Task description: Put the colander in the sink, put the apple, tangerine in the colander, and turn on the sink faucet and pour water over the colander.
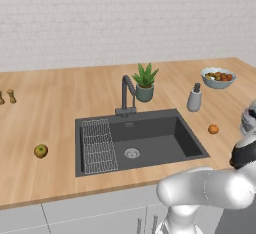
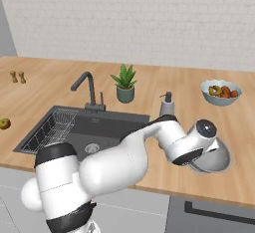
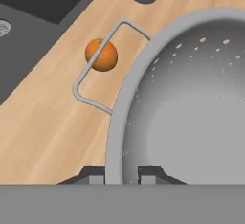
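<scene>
The colander, a pale grey perforated bowl with a wire handle, sits on the wooden counter right of the sink, and shows too as colander. My gripper is shut on the colander's near rim, one finger inside and one outside. The tangerine lies on the counter just beyond the wire handle, between colander and sink; tangerine. Far left of the sink rests the apple, also apple. The sink faucet stands behind the basin, with no water running.
A wire rack lies in the sink's left part. A grey soap dispenser, a potted plant and a blue-grey fruit bowl stand behind. Two small shakers are at far left.
</scene>
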